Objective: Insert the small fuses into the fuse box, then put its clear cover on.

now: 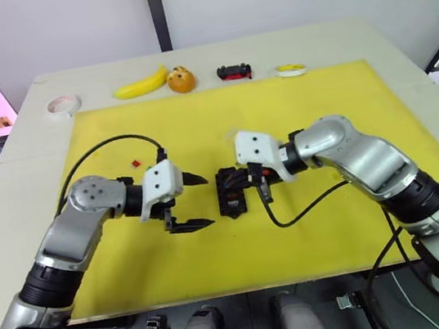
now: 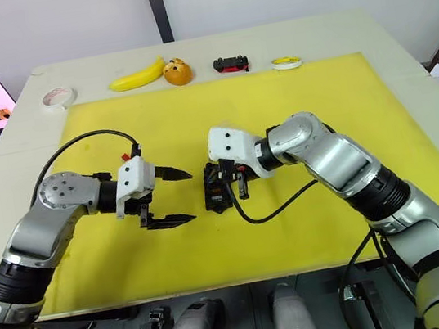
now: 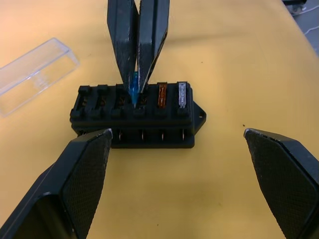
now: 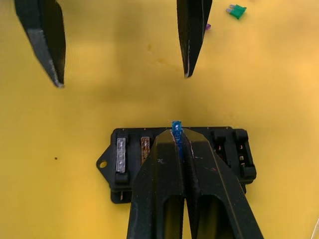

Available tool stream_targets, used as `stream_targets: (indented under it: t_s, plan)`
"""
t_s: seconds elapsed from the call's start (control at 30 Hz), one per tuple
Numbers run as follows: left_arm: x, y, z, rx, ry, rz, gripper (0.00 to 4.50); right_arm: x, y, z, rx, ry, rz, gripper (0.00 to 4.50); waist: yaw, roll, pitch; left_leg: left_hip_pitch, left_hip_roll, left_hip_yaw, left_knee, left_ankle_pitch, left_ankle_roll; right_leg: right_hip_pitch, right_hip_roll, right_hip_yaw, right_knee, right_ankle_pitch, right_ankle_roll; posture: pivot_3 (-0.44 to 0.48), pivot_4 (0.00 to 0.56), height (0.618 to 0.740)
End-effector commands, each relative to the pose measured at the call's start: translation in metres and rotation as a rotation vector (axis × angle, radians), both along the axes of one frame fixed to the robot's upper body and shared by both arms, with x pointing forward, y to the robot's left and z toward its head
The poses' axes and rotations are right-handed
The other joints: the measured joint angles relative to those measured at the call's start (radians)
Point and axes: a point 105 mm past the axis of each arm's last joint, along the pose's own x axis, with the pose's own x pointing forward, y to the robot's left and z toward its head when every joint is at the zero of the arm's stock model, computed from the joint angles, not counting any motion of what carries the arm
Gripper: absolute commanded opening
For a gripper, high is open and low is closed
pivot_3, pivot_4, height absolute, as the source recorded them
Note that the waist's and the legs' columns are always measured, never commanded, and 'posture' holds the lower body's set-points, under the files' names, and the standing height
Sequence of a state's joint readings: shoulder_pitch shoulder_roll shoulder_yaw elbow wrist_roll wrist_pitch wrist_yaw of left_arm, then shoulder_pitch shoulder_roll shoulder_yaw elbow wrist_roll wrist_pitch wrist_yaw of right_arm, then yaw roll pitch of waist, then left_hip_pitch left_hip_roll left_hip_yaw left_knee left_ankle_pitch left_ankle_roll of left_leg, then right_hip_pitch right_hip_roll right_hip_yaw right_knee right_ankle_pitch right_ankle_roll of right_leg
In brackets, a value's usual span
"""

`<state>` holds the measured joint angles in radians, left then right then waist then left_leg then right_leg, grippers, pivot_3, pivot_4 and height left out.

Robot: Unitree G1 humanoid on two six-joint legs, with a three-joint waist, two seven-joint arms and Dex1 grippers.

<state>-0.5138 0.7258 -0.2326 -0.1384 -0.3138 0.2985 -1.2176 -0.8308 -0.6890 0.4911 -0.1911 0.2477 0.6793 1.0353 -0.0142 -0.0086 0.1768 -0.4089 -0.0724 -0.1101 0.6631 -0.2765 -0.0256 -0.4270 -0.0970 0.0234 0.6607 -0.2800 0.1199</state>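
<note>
Right gripper (image 4: 178, 142) pinches blue fuse (image 3: 134, 84) over fuse box (image 3: 134, 117); left gripper (image 1: 196, 202) gapes beside it.

The fuse box (image 3: 135, 115), a small black block with a single row of slots, is laid flat on the yellow surface. A grey fuse (image 3: 182, 94) and an orange-brown fuse (image 3: 161, 95) are seated side by side at one end of the row. A blue fuse (image 3: 134, 89) is held upright at the next slot, pinched between two black fingers (image 3: 123, 40). The clear cover (image 3: 34, 74) is laid just beside the box. A green fuse (image 4: 236, 10) and a purple fuse (image 4: 208, 26) are left loose on the surface.
</note>
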Motion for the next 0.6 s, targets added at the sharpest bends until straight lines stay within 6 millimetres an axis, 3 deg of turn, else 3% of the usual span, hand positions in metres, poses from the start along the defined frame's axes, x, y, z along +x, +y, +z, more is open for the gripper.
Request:
stream_targets:
  t_s: [0.03,0.6]
  plan:
    - [0.0006,-0.0031,0.0078,-0.005,-0.038,-0.011,4.46,-0.0005,0.0029,0.0101,0.01,-0.043,0.024,0.0,0.0,0.0,0.0,0.0,0.0,0.0,0.0,0.0,0.0,0.0,0.0,0.0,0.0,0.0,0.0,0.0,0.15,0.74]
    - [0.0022,-0.0051,0.0087,-0.011,-0.043,-0.004,4.46,0.0,-0.0001,0.0051,-0.014,-0.041,0.023,0.0,0.0,0.0,0.0,0.0,0.0,0.0,0.0,0.0,-0.001,0.0,0.0,0.0,0.001,0.0,0.0,0.0,0.15,0.74]
